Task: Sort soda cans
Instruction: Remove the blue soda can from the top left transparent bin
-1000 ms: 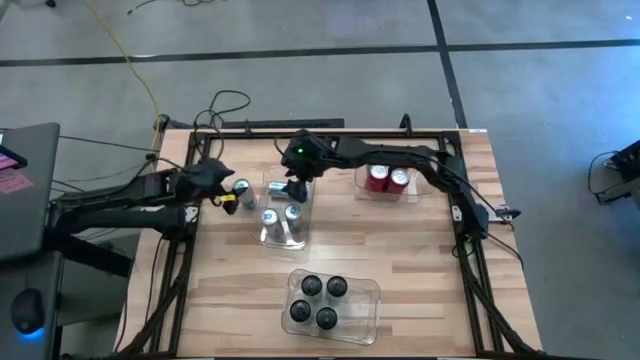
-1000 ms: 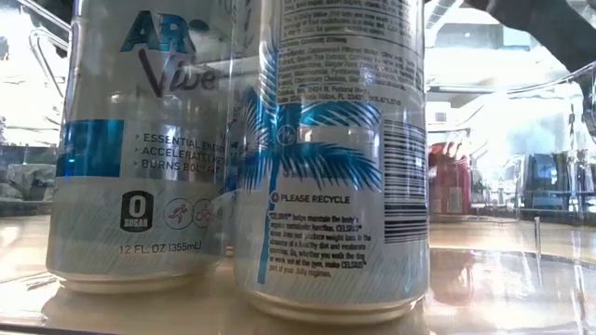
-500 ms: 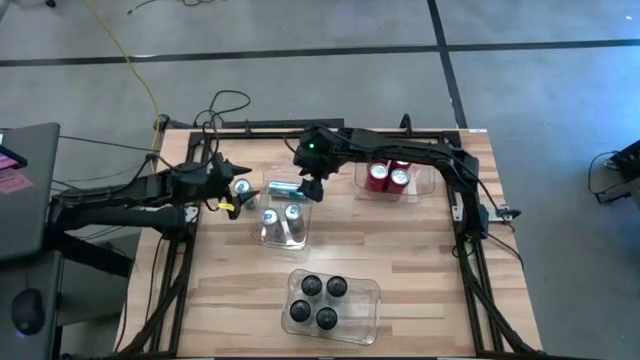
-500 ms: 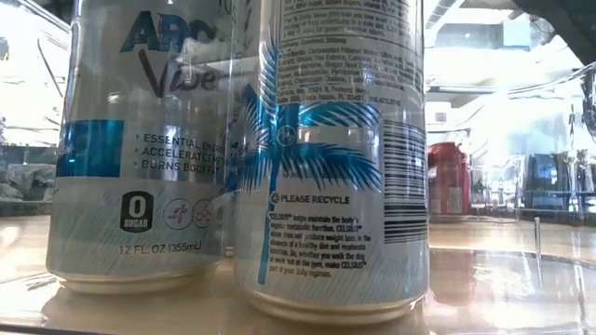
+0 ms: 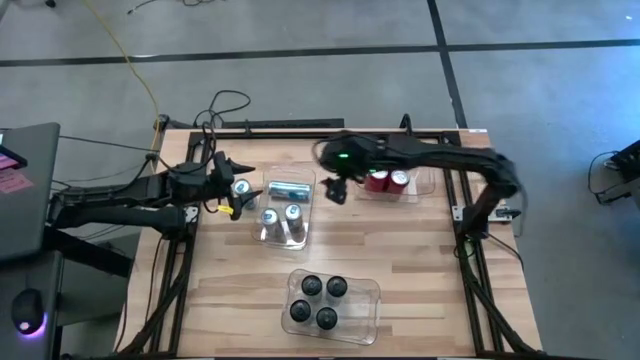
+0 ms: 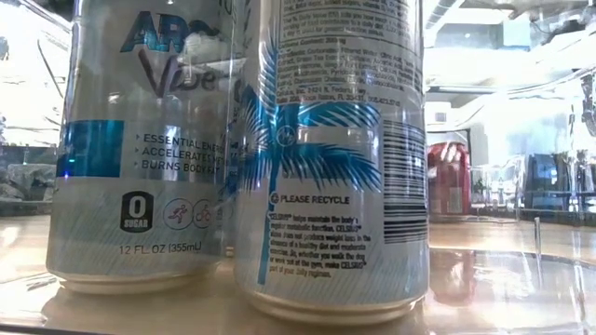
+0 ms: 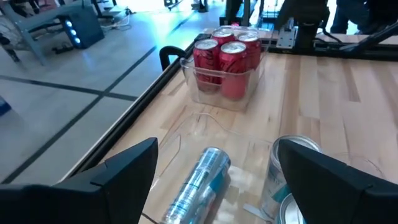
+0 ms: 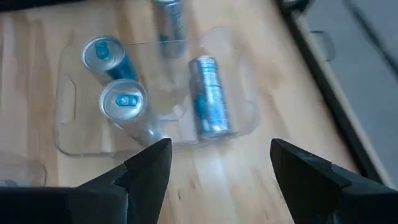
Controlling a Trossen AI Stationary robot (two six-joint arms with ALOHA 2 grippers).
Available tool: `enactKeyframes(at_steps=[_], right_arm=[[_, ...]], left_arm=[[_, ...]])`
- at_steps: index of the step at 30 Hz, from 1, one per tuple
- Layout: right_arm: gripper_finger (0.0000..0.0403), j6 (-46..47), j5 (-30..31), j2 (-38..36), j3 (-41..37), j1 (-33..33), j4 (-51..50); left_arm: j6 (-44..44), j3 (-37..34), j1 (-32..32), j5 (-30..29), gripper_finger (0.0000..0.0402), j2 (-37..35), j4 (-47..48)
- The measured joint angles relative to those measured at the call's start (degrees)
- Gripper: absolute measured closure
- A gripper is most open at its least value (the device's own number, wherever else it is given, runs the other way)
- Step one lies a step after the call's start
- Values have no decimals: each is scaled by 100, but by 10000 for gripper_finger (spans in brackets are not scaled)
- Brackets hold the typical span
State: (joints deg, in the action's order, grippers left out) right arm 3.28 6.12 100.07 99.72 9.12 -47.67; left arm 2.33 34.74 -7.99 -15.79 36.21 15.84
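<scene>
A clear bin [image 5: 300,235] at the table's middle holds two upright silver-blue soda cans [image 5: 268,217] [image 5: 293,212] and a third lying on its side [image 5: 288,189] at the bin's far end. Another silver-blue can [image 5: 241,187] stands on the table left of the bin, by my open left gripper [image 5: 228,190], which hangs above it. My right gripper [image 5: 335,190] hovers open between this bin and the red cans [image 5: 388,180]. The wrist views show nothing between either pair of fingers [image 7: 214,149] [image 8: 221,149].
The red cans stand in a clear bin [image 5: 425,183] at the far right. Several black cans [image 5: 318,298] fill a bin [image 5: 372,292] near the front edge. Bare wood lies at the right and front left. The low view is filled by two silver-blue cans [image 6: 140,140] [image 6: 331,158].
My right gripper has risen and drawn away from the silver-blue bin toward the table's right, staying open; the can on its side has stayed in the bin's far end. My left gripper has rolled and tipped up closer to level beside the standing can.
</scene>
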Motion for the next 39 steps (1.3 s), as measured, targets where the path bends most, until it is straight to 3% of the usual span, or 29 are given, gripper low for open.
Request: enactKeyframes(at_steps=[7,11,19,23,27,31,39], right_arm=[[112,556,1056,-1971,-2023,-286,991],[112,1053,1438,-3045,-3510,-595,1741],[112,1572,1560,-4463,-6269,-1459,4119],[112,1204,1487,-4522,-7182,-1866,5648],[112,1009,1477,-4239,-7604,-2038,6816],[112,992,1476,-3891,-7639,-1975,7125],[112,954,1474,-3395,-7411,-1797,7365]], left_arm=[[-274,-9,5,0,73,21,-89],[-415,-280,30,11,73,36,-650],[-495,-848,287,295,73,285,-1442],[-518,-872,566,505,76,477,-1315],[-861,-872,838,317,82,656,-1154],[-1196,-872,1032,-55,85,747,-849],[-1065,-872,1370,-87,86,793,-595]])
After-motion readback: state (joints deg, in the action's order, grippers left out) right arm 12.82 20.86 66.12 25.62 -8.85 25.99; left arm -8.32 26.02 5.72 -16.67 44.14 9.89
